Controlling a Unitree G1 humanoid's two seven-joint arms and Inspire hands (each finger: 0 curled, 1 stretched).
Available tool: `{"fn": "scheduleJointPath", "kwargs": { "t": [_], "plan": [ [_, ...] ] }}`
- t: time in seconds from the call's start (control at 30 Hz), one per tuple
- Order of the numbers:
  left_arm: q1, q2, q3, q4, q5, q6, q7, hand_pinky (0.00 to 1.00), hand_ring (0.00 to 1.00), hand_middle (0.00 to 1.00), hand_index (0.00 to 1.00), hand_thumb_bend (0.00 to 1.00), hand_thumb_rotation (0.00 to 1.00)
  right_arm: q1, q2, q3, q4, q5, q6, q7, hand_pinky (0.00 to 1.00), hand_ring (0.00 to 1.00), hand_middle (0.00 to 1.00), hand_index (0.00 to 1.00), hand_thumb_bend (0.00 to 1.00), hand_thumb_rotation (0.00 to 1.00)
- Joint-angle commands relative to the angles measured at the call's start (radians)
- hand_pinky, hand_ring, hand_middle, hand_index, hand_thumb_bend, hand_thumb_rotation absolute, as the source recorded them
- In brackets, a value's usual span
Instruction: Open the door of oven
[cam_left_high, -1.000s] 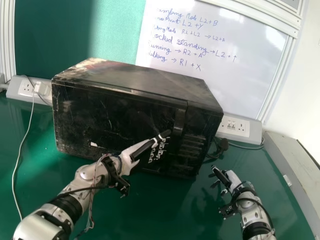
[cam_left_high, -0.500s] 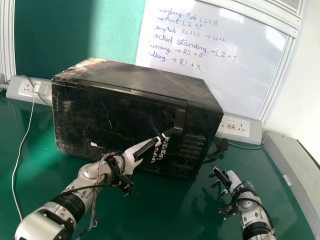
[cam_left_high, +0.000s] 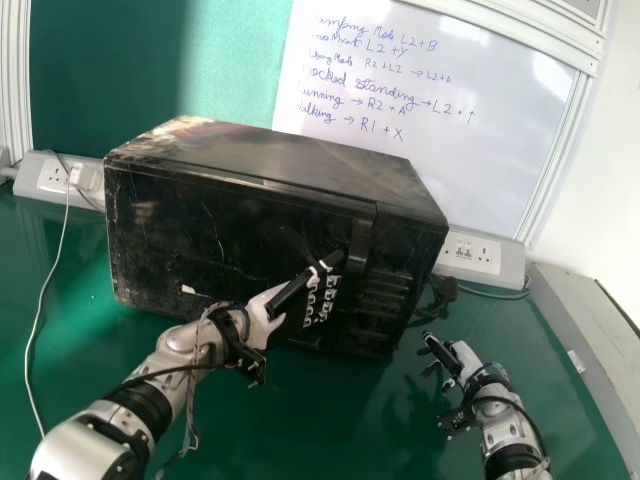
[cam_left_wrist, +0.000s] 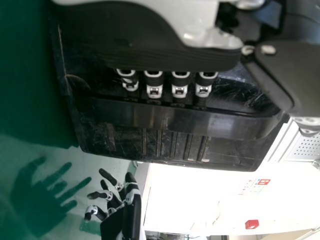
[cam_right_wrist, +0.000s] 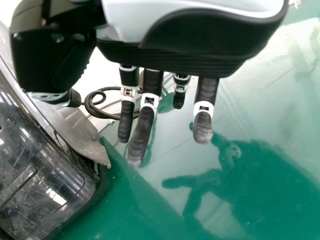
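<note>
The black oven (cam_left_high: 220, 235) stands on the table with its door closed against the body. My left hand (cam_left_high: 262, 318) is in front of the door, its thumb slanting up towards the upright handle (cam_left_high: 360, 240). In the left wrist view my left hand (cam_left_wrist: 150, 55) has its fingers bent at the edge of the long handle (cam_left_wrist: 185, 120), the tips hidden behind that edge. My right hand (cam_left_high: 462, 358) is held to the right of the oven, over the table. In the right wrist view, my right hand (cam_right_wrist: 200, 55) has its fingers loosely extended, holding nothing.
A socket strip (cam_left_high: 470, 252) runs behind the oven at the right, with a black plug and cable beside it. Another socket strip (cam_left_high: 55, 178) and a white cable (cam_left_high: 48, 290) are at the left. A whiteboard (cam_left_high: 430, 110) stands behind the green table (cam_left_high: 330, 420).
My left hand's fingers have shifted slightly and bent more at the handle; its wrist has turned a little. The right hand and the oven have stayed put.
</note>
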Motion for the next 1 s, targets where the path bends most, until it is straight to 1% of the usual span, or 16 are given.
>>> {"fn": "scheduleJointPath", "kwargs": {
  "t": [0.0,0.13,0.3,0.43,0.57,0.67,0.8,0.97],
  "plan": [
    [-0.02,-0.013,0.009,0.0,-0.011,0.015,-0.014,0.65,0.8,0.87,0.9,1.0,0.97,-0.02,-0.003,-0.004,0.002,0.004,0.0,0.003,0.11,0.18,0.3,0.64,0.62,0.56],
    [-0.023,-0.005,0.019,0.001,-0.023,0.029,-0.072,0.63,0.78,0.85,0.88,1.0,0.98,-0.02,-0.003,0.002,0.002,-0.003,-0.002,0.0,0.11,0.18,0.3,0.64,0.61,0.56],
    [-0.03,0.006,0.017,0.001,-0.022,0.035,-0.162,0.58,0.75,0.81,0.84,1.0,1.0,-0.02,-0.004,0.001,0.002,-0.001,-0.002,0.004,0.12,0.18,0.3,0.65,0.63,0.56],
    [-0.035,0.013,0.013,0.001,-0.019,0.043,-0.222,0.54,0.73,0.8,0.84,1.0,1.0,-0.021,-0.004,0.003,0.001,-0.002,-0.002,0.005,0.12,0.18,0.3,0.65,0.6,0.55],
    [-0.039,0.017,0.01,-0.002,-0.016,0.052,-0.251,0.52,0.71,0.78,0.83,1.0,1.0,-0.019,-0.004,0.0,0.002,0.003,-0.002,0.006,0.12,0.18,0.3,0.64,0.6,0.54],
    [-0.043,0.019,0.011,-0.003,-0.018,0.063,-0.275,0.51,0.68,0.75,0.82,1.0,1.0,-0.021,-0.006,0.004,0.002,-0.001,0.002,0.009,0.11,0.18,0.3,0.65,0.6,0.56],
    [-0.046,0.02,0.012,-0.001,-0.02,0.075,-0.313,0.47,0.65,0.73,0.82,1.0,1.0,-0.019,-0.007,0.001,0.003,0.002,-0.001,0.013,0.12,0.18,0.3,0.64,0.61,0.56],
    [-0.048,0.024,0.002,0.0,-0.008,0.073,-0.343,0.46,0.62,0.7,0.81,1.0,1.0,-0.019,-0.008,0.002,0.003,0.0,0.002,0.015,0.11,0.18,0.3,0.66,0.62,0.58]
  ]
}}
